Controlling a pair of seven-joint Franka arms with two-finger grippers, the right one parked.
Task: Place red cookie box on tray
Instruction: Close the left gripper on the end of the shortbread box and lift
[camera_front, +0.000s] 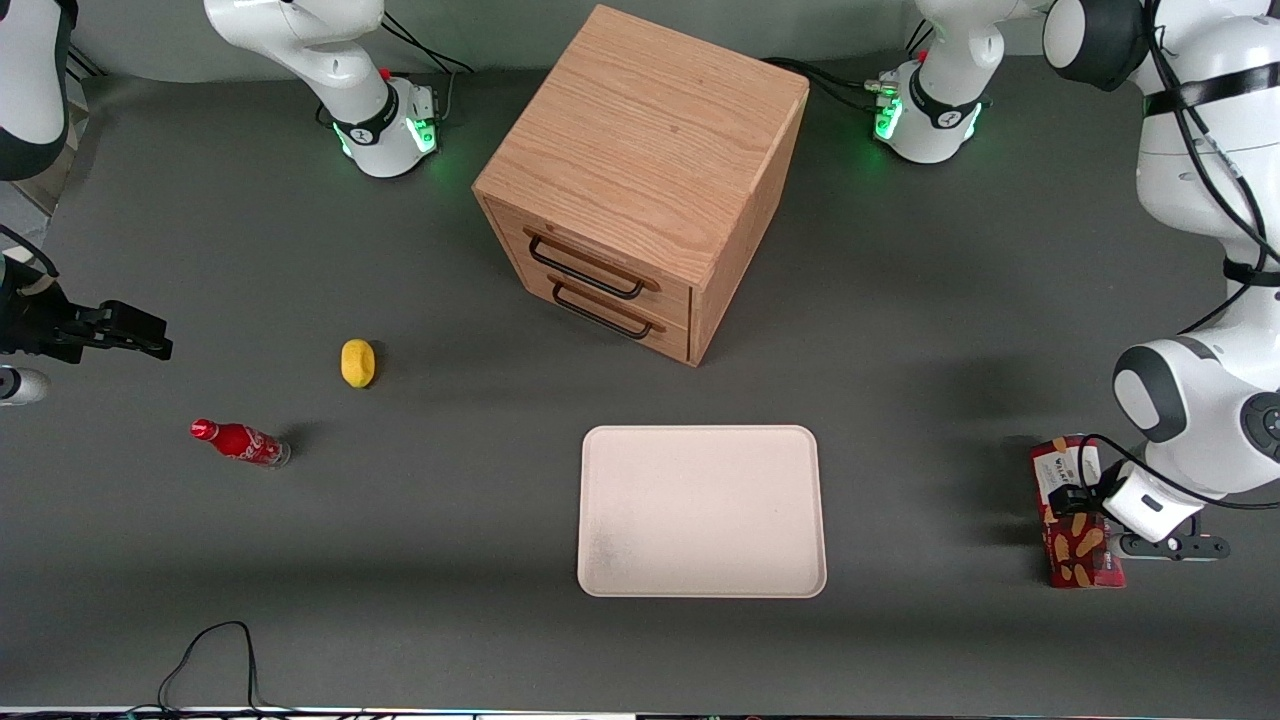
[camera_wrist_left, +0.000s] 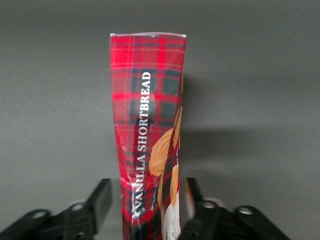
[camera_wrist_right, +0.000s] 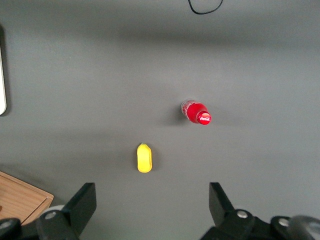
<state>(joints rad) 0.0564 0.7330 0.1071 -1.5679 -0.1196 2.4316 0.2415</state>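
At the working arm's end of the table lies the red cookie box (camera_front: 1075, 512), on its long narrow side on the dark mat, long axis running toward and away from the front cam, white label end farther from that cam. The gripper (camera_front: 1098, 505) sits low over the box's middle; the wrist housing and a black cable cover part of the carton, so its mid section is hidden in the front view.

Wrist view: the red cookie box (camera_wrist_left: 150, 135) shows its narrow tartan side w/ "VANILLA SHORTBREAD" text; its near end is cut off by the frame edge. The gripper (camera_wrist_left: 147, 210) straddles it, fingers (camera_wrist_left: 101, 197) spread, one each side. One finger stands apart from the carton w/ a gap; the other looks v. close to the carton's other face, contact hard to tell. No pinch visible.

The tray (camera_front: 702, 511) lies flat, nothing on it, well apart from the box, toward the table's middle, nearer the front cam than the wooden drawer cabinet (camera_front: 640, 180). In the parked arm's wrist view only a sliver of the tray's rim (camera_wrist_right: 2, 85) shows.

Toward the parked arm's end: a small red soda bottle (camera_front: 240, 442) on its side, and a yellow lemon-like item (camera_front: 358, 362) farther from the front cam than the bottle.
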